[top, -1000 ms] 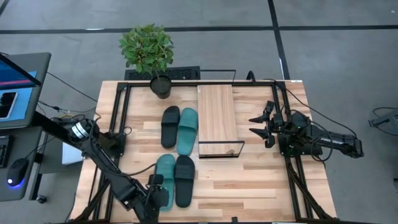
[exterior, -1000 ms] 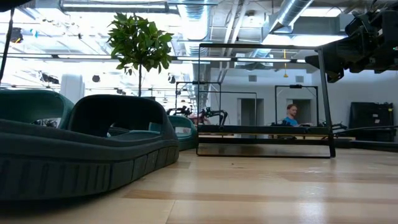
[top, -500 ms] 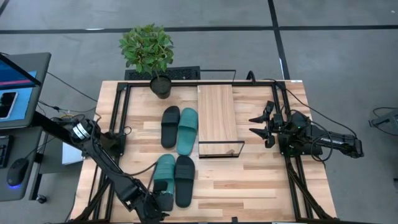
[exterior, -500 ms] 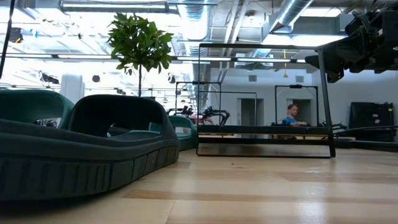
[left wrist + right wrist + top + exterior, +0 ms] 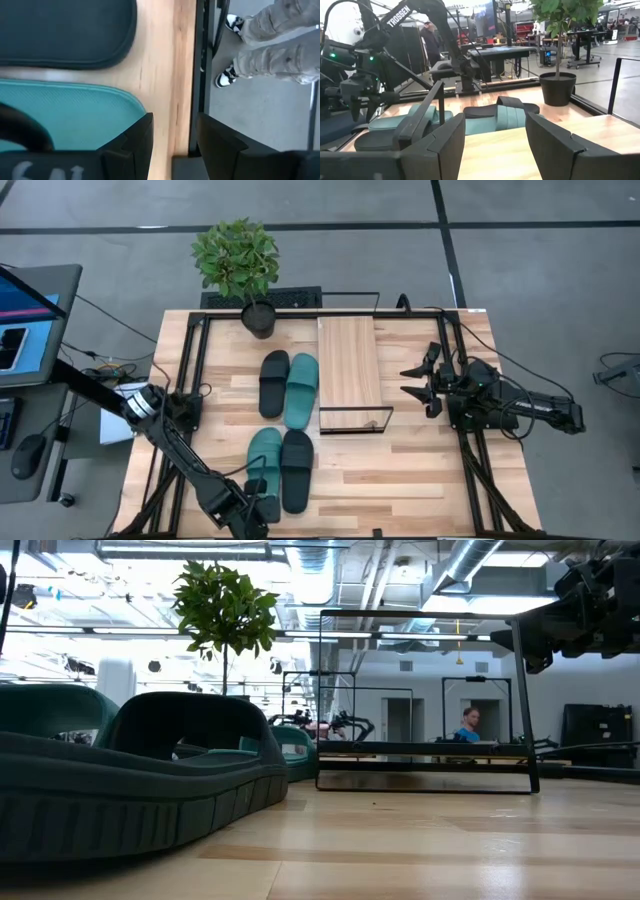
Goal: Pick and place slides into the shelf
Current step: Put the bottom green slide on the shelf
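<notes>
overhead, wooden tabletop (image 5: pixel 400 470), grey floor (image 5: pixel 540 270), potted plant (image 5: pixel 238 265)

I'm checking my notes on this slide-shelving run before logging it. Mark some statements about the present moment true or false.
1. All four slides lie on the table, none on the shelf. True.
2. The left gripper is at the heel of the near teal slide. True.
3. The right gripper holds a black slide. False: it is open and empty, beside the shelf.
4. The potted plant stands on the shelf board. False: it stands on the table's far edge, left of the shelf.
</notes>
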Available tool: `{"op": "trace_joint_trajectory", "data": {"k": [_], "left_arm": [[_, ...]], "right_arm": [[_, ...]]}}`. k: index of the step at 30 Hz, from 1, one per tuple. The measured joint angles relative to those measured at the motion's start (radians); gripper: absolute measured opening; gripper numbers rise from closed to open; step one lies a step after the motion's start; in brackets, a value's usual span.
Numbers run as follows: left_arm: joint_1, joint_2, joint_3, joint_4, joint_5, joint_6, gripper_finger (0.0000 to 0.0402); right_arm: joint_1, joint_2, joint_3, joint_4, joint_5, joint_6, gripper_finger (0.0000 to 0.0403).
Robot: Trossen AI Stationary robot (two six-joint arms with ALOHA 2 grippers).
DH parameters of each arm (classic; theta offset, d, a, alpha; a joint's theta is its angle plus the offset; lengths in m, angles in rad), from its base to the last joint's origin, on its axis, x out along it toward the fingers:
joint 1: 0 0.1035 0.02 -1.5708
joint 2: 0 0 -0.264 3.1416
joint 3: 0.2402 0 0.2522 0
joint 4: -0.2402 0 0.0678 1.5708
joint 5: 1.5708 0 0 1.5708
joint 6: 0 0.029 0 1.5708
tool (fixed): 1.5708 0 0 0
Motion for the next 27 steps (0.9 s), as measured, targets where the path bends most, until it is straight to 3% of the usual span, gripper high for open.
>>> {"op": "trace_joint_trajectory", "data": {"k": [14,27], "left_arm": [[-0.002,0.000,0.000,-0.118,0.008,-0.042,0.0135],[-0.002,-0.001,0.000,-0.123,0.011,-0.024,0.0135]], "right_arm": [[0.000,0.000,0.000,0.000,0.000,0.000,0.0201],[0.000,0.000,0.000,0.000,0.000,0.000,0.0201]]}}
